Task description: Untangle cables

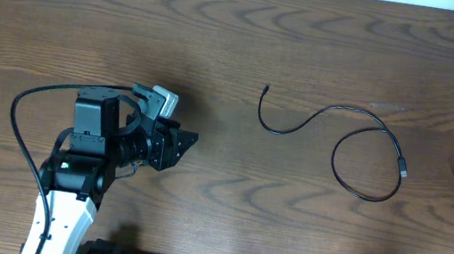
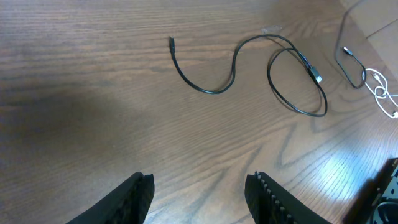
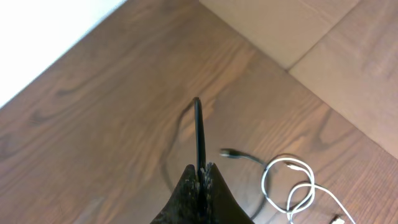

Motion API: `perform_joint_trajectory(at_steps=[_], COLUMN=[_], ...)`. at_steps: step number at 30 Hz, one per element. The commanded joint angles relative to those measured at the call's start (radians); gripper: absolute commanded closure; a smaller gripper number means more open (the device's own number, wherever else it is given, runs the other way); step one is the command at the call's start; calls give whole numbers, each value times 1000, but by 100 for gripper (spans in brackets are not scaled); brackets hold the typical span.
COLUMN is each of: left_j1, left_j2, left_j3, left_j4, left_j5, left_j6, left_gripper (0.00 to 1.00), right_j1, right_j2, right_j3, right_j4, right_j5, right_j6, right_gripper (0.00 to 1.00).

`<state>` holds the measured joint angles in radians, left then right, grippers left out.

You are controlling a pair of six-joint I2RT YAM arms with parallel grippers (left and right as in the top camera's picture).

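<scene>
Left gripper (image 2: 199,182): jaws partly open, holding nothing, hovering above the left half of the table (image 1: 222,36) and touching no cord.

Right gripper (image 3: 200,172): jaws pressed together on the second black cable (image 3: 198,130), which sticks out from the fingertips, then bends over and hangs down in a slack curve. The gripper itself is outside the overhead frame.

Long black cable (image 1: 335,125): lies flat, right of the table's centre, well apart from both grippers. Long axis runs left to right. Its left plug end points toward the far edge. The cord dips, arches, then closes into one loose loop on the right, where the other plug end points toward the near edge.

White cable (image 3: 292,186): small overlapping loops on the table near the right edge, just beside a free plug end of the second black cable.

View notes: only the wrist views show the white cable. The overhead shows the second black cable as a faint blurred curve at the right edge. The left wrist view shows all three cords at once.
</scene>
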<state>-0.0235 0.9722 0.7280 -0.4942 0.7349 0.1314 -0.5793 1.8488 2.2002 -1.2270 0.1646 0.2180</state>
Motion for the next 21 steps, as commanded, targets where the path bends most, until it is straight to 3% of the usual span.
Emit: perform_joint_trajectory(at_steps=[1,21], left_j1=[-2,-2], left_j2=[-9,-9], left_j3=[-4,-4], left_j4=[5,-9], left_j5=[16,17], left_j6=[7,7], left_gripper=[47,47], right_j1=[-12,-318], right_j2=[36,168], right_j3=[16,15], right_j4=[14,57], right_j5=[136,224], right_j6=[51,85], right_gripper=[99,99])
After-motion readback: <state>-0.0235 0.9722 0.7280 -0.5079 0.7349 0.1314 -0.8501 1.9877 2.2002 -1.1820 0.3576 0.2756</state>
